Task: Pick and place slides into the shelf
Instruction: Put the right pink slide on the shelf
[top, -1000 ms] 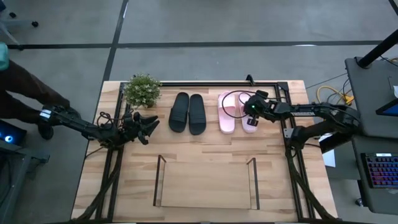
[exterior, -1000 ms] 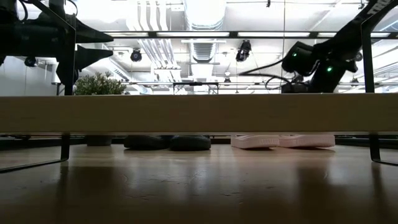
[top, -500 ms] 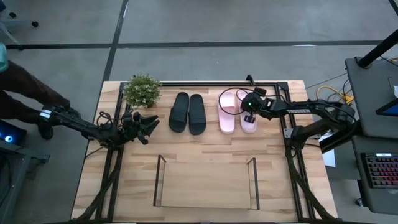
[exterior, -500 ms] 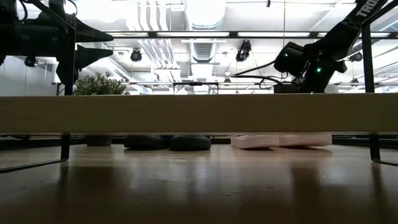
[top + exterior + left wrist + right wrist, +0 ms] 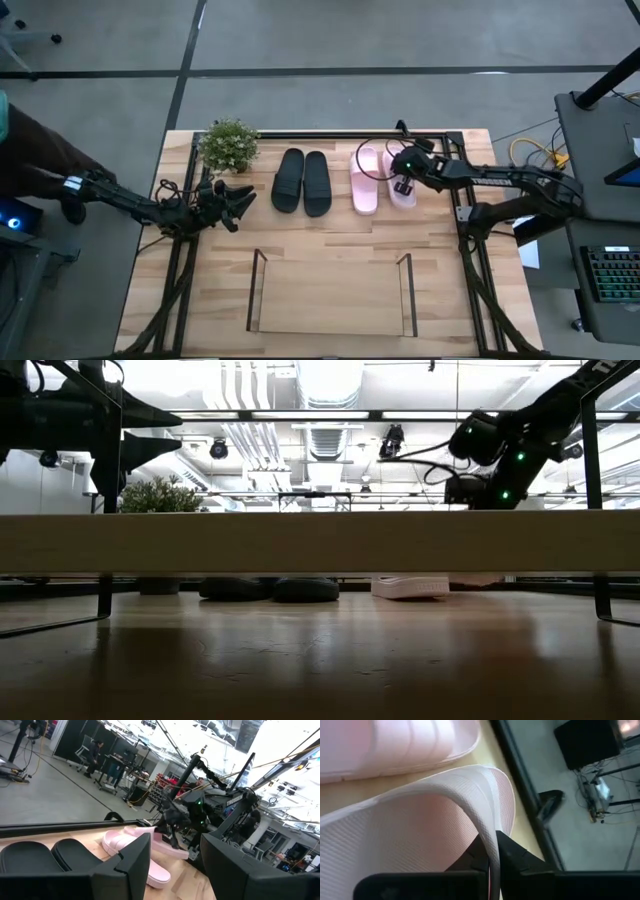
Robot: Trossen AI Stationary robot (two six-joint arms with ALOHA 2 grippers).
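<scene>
Two black slides (image 5: 302,182) and two pink slides lie side by side at the table's far middle. The left pink slide (image 5: 364,181) rests flat on its sole. My right gripper (image 5: 404,186) is shut on the right pink slide (image 5: 398,168), which is tilted up off the wood (image 5: 476,579). My left gripper (image 5: 245,197) hangs open above the table's left part, near the plant, touching nothing. The shelf (image 5: 330,300), a low light-wood board with dark end frames, stands at the near middle. My right gripper pinches a thin curved rim of the right pink slide (image 5: 493,837), seemingly the strap's edge, between its two fingers (image 5: 515,854). The fingers slant down from the table's right side. The slide is tilted and raised; whether any part still rests on the table does not show.
A small potted plant (image 5: 229,145) stands at the far left corner. A dark frame rail (image 5: 330,133) runs along the table's far edge, and a black cable (image 5: 372,152) loops over the pink slides. Bare wood lies between the slides and the shelf.
My right gripper has shut on the right pink slide's rim and then risen a little, rolling slightly. The slide, flat on the table before, is now tipped up and raised. The left pink slide and both black ones have stayed put.
</scene>
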